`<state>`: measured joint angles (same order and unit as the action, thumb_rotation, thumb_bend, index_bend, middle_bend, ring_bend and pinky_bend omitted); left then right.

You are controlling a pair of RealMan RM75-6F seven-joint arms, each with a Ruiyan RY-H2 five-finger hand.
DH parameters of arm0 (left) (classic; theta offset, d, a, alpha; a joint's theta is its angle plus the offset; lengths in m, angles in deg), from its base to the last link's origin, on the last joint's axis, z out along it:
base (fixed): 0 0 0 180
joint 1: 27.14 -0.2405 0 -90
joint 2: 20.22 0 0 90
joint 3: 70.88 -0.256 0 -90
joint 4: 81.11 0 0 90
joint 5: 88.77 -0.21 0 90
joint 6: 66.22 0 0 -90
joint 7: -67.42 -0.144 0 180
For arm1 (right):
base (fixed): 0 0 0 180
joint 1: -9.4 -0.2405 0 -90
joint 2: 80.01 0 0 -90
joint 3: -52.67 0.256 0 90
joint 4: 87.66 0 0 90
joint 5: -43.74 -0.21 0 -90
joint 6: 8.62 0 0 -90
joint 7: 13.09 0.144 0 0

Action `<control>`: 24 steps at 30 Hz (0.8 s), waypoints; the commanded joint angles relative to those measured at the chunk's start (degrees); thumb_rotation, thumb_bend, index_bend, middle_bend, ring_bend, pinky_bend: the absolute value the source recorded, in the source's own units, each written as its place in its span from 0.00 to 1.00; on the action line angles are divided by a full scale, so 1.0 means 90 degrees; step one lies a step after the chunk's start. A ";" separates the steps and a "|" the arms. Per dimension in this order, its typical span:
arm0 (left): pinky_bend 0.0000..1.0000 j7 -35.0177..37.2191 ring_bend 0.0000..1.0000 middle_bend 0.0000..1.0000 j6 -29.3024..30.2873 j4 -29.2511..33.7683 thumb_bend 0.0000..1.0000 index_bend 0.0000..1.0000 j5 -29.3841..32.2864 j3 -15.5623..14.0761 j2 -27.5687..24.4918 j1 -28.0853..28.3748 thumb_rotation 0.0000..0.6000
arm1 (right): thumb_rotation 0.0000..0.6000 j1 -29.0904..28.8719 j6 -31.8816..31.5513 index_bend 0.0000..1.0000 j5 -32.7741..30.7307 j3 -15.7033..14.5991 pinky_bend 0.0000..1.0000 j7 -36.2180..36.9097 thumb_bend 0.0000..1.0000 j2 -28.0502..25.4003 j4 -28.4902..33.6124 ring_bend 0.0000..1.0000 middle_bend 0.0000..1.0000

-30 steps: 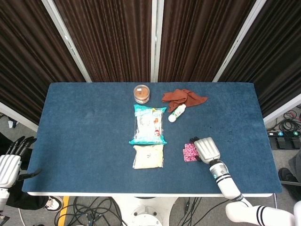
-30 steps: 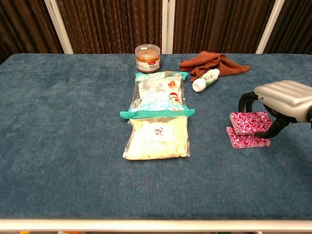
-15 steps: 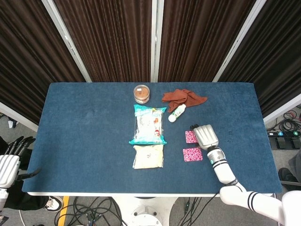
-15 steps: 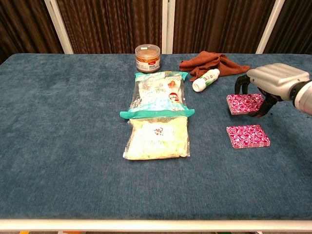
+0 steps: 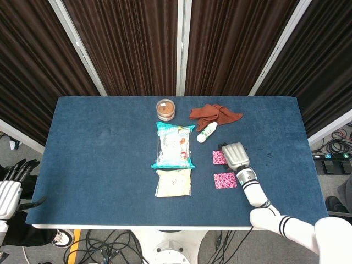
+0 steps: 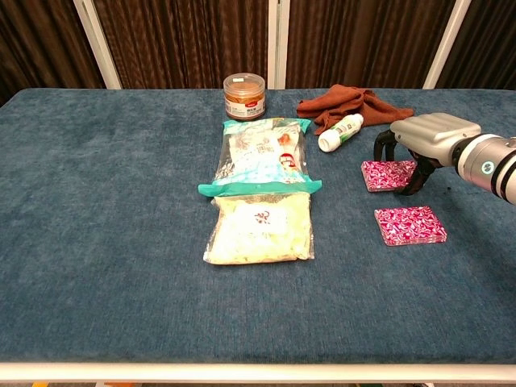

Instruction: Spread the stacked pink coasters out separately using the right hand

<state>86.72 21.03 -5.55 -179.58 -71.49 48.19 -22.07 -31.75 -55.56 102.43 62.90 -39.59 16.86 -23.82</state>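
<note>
Beside lower coaster, held coaster.

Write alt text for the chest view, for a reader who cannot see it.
The robot's right hand holds one pink coaster on a blue table, apart from a second pink coaster lying flat nearer the camera. To the left lie two food packets end to end; behind them stand a lidded jar, a white bottle and a brown cloth.

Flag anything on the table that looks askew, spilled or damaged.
Only small things: the white bottle lies on its side against the crumpled cloth. Nothing spilled or damaged. Right hand holds one coaster; the other lies flat.
</note>
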 commanded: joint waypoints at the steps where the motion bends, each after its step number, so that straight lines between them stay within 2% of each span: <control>1: 0.13 0.0001 0.00 0.10 0.0025 -0.0019 0.02 0.12 0.0008 0.0012 0.0017 -0.0009 1.00 | 1.00 -0.0029 0.0124 0.30 -0.0082 -0.0036 0.89 -0.0013 0.16 -0.0083 0.0078 0.77 0.33; 6: 0.13 0.0006 0.00 0.10 0.0020 -0.0032 0.02 0.12 0.0000 0.0011 0.0025 -0.0004 1.00 | 1.00 -0.0043 0.0126 0.22 -0.0171 -0.0051 0.89 -0.0042 0.15 -0.0171 0.0212 0.75 0.26; 11: 0.13 0.0000 0.00 0.10 0.0022 -0.0011 0.02 0.12 -0.0004 0.0012 0.0014 -0.0004 1.00 | 1.00 -0.0007 0.0021 0.20 -0.0149 -0.0088 0.89 -0.0027 0.15 -0.0321 0.0441 0.75 0.25; 17: 0.13 -0.0033 0.00 0.10 0.0036 0.0032 0.02 0.12 -0.0020 0.0011 -0.0007 -0.0003 1.00 | 1.00 0.0249 -0.0469 0.20 0.0108 -0.0216 0.89 0.0005 0.15 -0.0877 0.1274 0.76 0.27; 24: 0.13 -0.0102 0.00 0.10 0.0012 0.0082 0.02 0.12 -0.0051 -0.0003 -0.0017 0.0017 1.00 | 1.00 0.0716 -0.0793 0.31 0.0490 -0.0682 0.88 0.0165 0.15 -0.1726 0.2366 0.76 0.36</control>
<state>85.82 21.15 -4.83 -180.01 -71.50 48.04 -21.93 -27.14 -61.41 105.27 58.74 -38.78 3.91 -5.29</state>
